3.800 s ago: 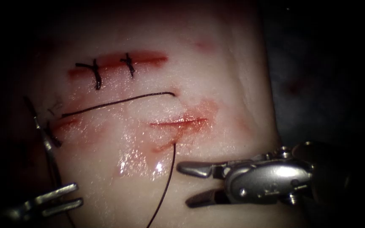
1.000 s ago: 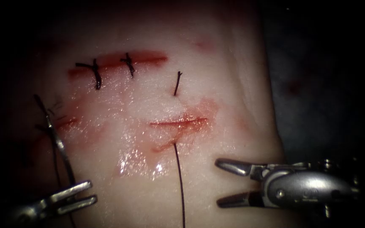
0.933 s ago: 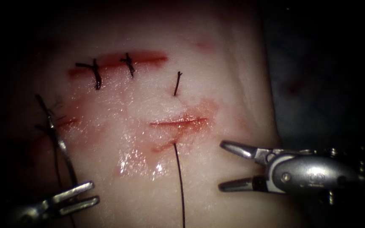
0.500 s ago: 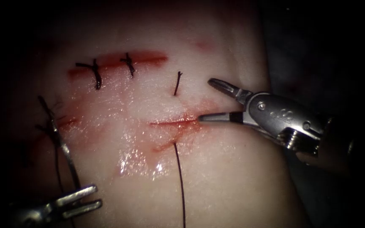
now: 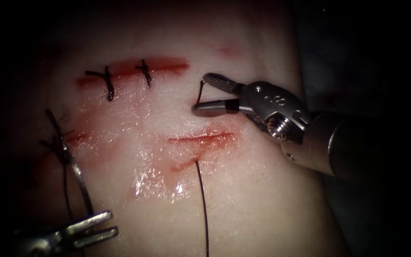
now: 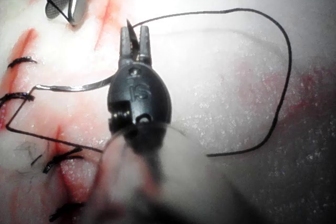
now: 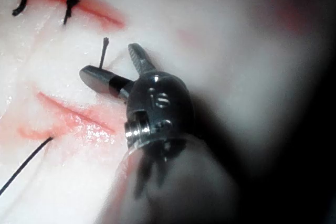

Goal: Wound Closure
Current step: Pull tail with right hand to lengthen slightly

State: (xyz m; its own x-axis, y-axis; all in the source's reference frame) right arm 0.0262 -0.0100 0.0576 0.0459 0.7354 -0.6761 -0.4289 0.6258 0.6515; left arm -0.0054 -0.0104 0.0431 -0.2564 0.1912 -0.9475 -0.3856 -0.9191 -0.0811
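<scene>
Pale tissue (image 5: 243, 200) underlies all. Your right tool (image 5: 200, 93) gapes wide around the short thread end (image 5: 199, 95) above the cut (image 5: 200, 138), gripping nothing. Your left tool (image 5: 112, 224) pinches the needle (image 5: 70, 162) near one end, clear of tissue.

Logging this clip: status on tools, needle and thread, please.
Right tool open around short thread end above the cut, holding nothing. Left tool holds the needle, clear of tissue.
</scene>
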